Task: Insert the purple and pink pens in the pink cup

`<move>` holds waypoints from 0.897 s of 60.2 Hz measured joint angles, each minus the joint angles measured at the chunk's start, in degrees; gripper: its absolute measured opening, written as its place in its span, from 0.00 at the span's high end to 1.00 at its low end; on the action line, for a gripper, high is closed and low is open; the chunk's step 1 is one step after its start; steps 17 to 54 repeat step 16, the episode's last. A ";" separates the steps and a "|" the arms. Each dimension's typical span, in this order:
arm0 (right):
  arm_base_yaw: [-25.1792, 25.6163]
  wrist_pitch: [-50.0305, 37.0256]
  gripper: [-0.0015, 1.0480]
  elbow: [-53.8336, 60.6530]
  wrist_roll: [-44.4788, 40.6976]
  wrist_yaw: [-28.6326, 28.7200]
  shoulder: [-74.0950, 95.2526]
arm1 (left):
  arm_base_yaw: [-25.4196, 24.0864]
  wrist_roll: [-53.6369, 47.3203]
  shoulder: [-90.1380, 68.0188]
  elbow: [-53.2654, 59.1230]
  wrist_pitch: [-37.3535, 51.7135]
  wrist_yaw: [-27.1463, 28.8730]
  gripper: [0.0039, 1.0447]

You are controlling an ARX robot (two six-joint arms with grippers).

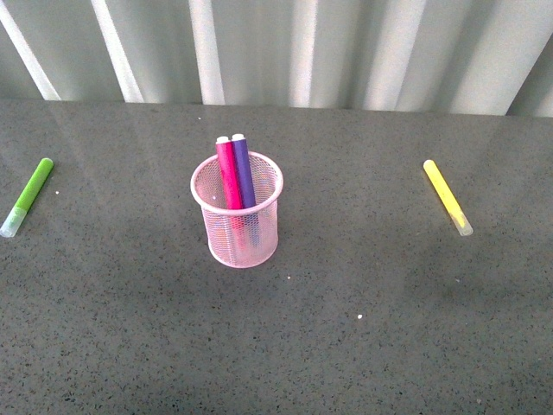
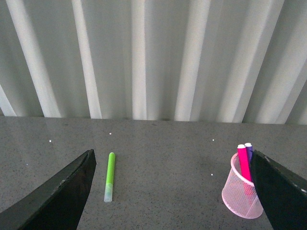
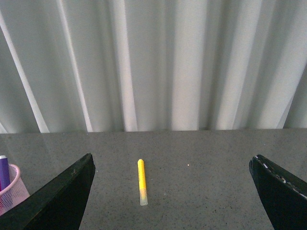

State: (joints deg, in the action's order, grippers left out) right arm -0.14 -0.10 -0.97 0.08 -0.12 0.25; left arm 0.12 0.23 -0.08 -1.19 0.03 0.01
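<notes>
Pale curtains hung behind a dark speckled table (image 1: 363,346), where the pink pen (image 1: 228,177) and purple pen (image 1: 244,171) stood side by side in the cup (image 1: 236,226), leaning on its far rim. Both the left gripper (image 2: 175,191) and right gripper (image 3: 177,191) were spread wide, holding nothing. With the task apparently done, the main risk was an arm nudging the light cup and tipping it, or someone taking the green marker (image 1: 29,194) or yellow marker (image 1: 447,195) for a target.

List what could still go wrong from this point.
1. The pink pen and purple pen lean against the back rim of the light pink cup and stick out above it; an arm sweeping over could catch them and tip the cup.
2. The green marker and yellow marker lie loose on the table; either open end effector, left or right, might grab one by mistake.
</notes>
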 joint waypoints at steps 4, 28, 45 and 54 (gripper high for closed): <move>0.00 0.00 0.07 0.00 -0.02 0.02 0.00 | 0.00 0.00 0.00 0.00 0.00 0.00 0.06; 0.00 0.00 0.07 0.00 0.00 0.00 0.00 | 0.00 0.02 0.00 0.00 0.00 0.00 0.06; 0.00 0.00 0.07 0.00 0.00 0.00 0.00 | 0.00 0.02 0.00 0.00 0.00 0.00 0.06; 0.00 0.00 0.07 0.00 0.00 0.00 0.00 | 0.00 0.02 0.00 0.00 0.00 0.00 0.06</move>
